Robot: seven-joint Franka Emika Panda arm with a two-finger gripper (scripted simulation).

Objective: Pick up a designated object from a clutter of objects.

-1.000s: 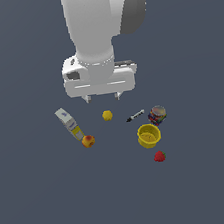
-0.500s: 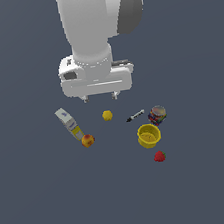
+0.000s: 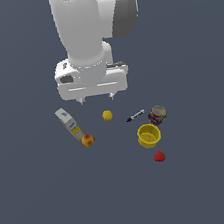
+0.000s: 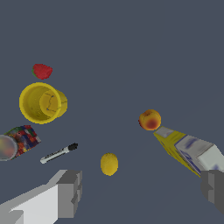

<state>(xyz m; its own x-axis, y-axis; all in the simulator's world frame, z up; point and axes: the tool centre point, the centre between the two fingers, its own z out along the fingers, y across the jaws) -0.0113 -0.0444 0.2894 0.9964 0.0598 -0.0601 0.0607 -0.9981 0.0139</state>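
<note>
The one carton (image 3: 68,123) stands upright on the desk (image 3: 204,182), below my claw (image 3: 96,100) and off toward the exterior view's left, white-grey end up and yellow end down. In the wrist view the carton (image 4: 189,151) sits just beside one of my fingers (image 4: 213,189). One orange-red fruit (image 3: 88,140) touches or nearly touches its yellow end. My claw hangs above the desk with its fingers spread wide, pinching nothing. One yellow ball (image 3: 107,115) sits almost directly beneath the gap between them. Farther out toward the exterior view's right lie one marker pen (image 3: 135,116), one multicoloured can (image 3: 157,114), one yellow cup (image 3: 148,135) and, farthest from me, one strawberry (image 3: 159,156). Seven items in all.
</note>
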